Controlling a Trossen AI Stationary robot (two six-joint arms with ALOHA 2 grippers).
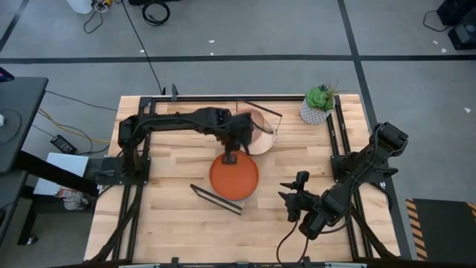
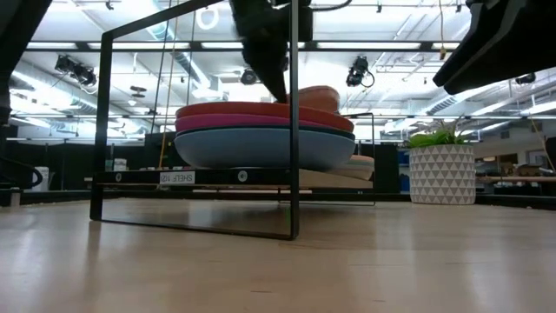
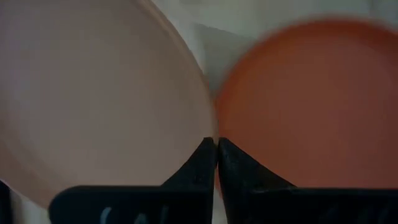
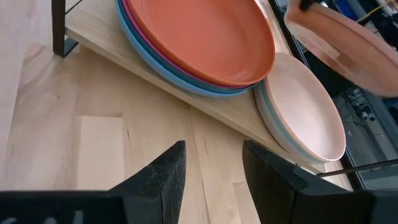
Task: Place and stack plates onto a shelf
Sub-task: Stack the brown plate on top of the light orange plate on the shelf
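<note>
The tan plate hangs tilted from my left gripper, above the shelf's far part; the right wrist view shows this tan plate over a cream-topped stack. The orange plate tops the other stack, above a magenta plate and a blue plate. Both stacks rest on the light wooden shelf with black legs. My right gripper waits open, well above the table to the shelf's right. My left gripper pinches the tan plate's rim between its two shut fingers, coming from above. The plate is lifted clear and tilted, sloping down away from the fingers over the cream-topped stack.
A small white pot with a green plant stands at the table's far right, also seen in the low view. The shelf's black frame rises around the stacks. Bare table top lies near the front left.
</note>
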